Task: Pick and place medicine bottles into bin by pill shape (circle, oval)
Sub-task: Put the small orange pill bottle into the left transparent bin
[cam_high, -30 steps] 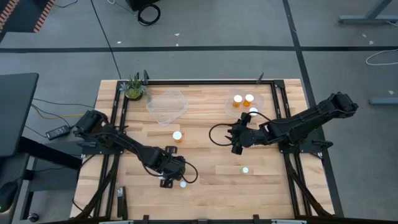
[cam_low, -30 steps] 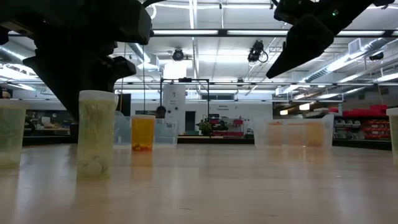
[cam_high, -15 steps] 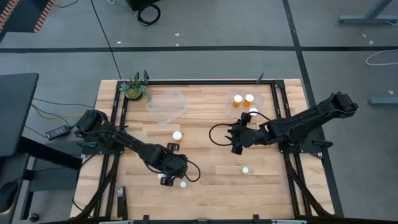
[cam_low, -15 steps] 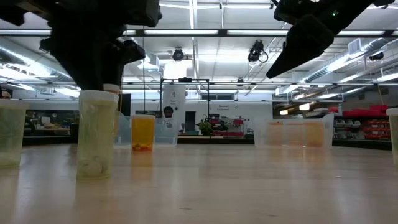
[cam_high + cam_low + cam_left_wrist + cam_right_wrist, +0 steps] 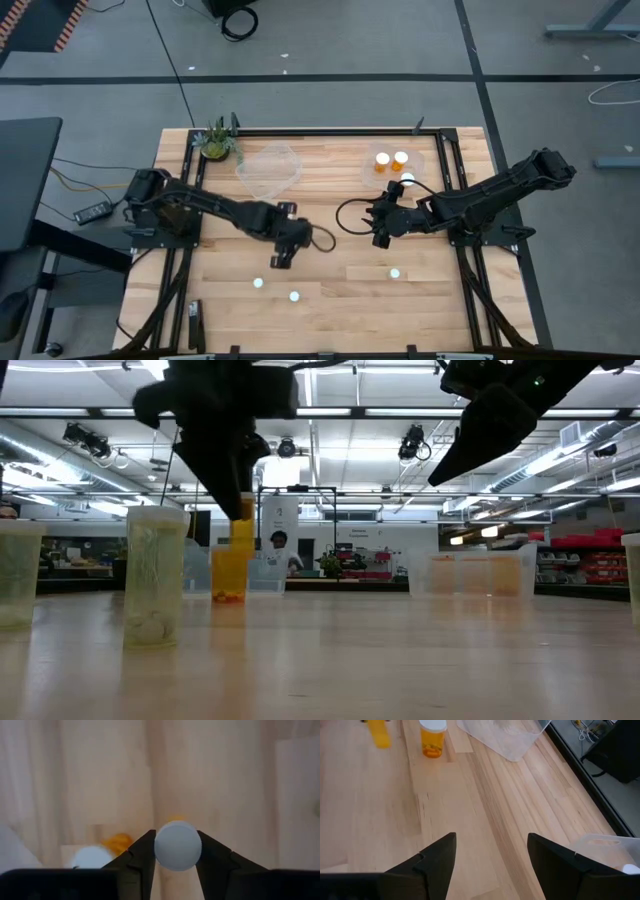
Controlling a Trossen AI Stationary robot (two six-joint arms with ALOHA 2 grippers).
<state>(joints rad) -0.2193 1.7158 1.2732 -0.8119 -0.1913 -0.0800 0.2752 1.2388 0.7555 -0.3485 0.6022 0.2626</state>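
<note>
Above the pale wooden worktop (image 5: 340, 300), the left gripper (image 5: 177, 851) holds a small white-capped amber medicine bottle (image 5: 178, 845) clamped between its jaws, while the right gripper (image 5: 491, 851) hovers, jaws wide.

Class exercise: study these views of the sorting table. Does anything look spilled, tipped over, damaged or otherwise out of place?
Nothing stands out. The left end effector holds a capped bottle above the table. The loose bottles stand upright with caps on, and three sit in the right tub. The right end effector hangs open and empty.
</note>
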